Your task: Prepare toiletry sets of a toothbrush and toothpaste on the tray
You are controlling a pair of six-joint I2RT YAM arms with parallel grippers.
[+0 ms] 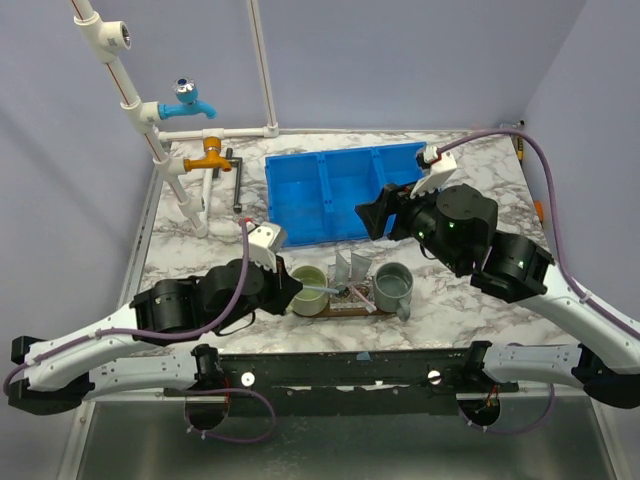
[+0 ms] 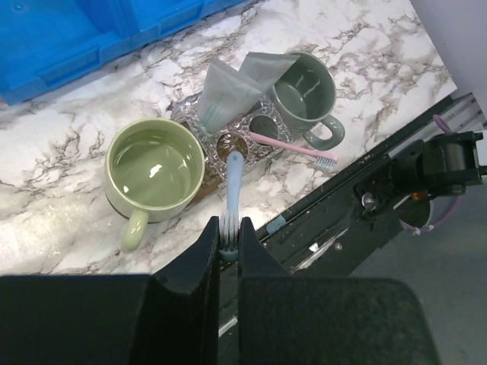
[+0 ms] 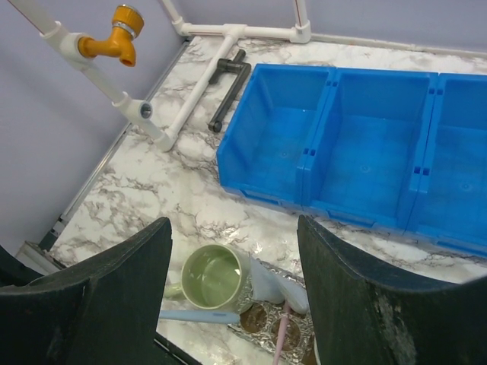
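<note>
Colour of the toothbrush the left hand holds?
Light blue toothbrush; shows best in the left wrist view.

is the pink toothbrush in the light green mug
No, the pink toothbrush lies flat by the grey mug; the light green mug is empty.

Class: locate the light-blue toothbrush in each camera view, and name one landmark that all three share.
Top external: light-blue toothbrush at lower centre, by the tray's left end.
Left wrist: bottom centre, one end pinched in the left claw.
Right wrist: bottom edge, left of centre, lying flat.
Shared landmark: the light-green mug beside it.
</note>
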